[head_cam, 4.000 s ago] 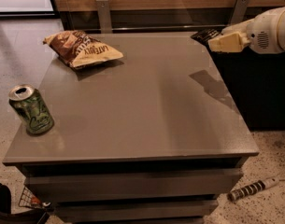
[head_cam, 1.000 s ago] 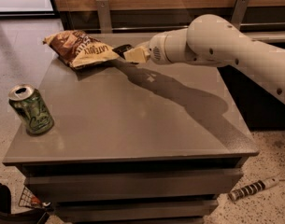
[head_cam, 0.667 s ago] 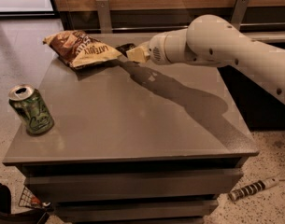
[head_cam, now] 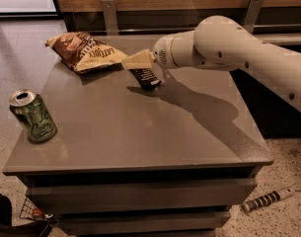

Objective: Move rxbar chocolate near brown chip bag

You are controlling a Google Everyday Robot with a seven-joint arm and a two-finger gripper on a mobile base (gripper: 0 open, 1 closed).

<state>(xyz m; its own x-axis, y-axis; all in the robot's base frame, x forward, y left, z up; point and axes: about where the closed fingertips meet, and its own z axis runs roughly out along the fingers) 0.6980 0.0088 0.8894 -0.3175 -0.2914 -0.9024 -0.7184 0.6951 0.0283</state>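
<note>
The rxbar chocolate [head_cam: 146,77], a slim black bar with white lettering, sits at the table's back middle, just right of the brown chip bag [head_cam: 85,51]. The bag is puffy, brown and tan-yellow, at the back left corner. My gripper [head_cam: 138,61] is directly above the bar's upper end and beside the bag's right edge. The bar slants down and right from under the gripper, with a shadow beneath it. I cannot tell whether it rests on the table or is still held.
A green can [head_cam: 33,116] stands near the grey table's [head_cam: 140,137] left front edge. A striped black-and-white stick [head_cam: 266,199] lies on the floor at the right. A dark object and a wire basket [head_cam: 31,212] sit on the floor at lower left.
The arm swung from the table's right back corner to the chip bag. Over the last second the gripper dropped slightly, and the bar now shows below it, slanting right.
</note>
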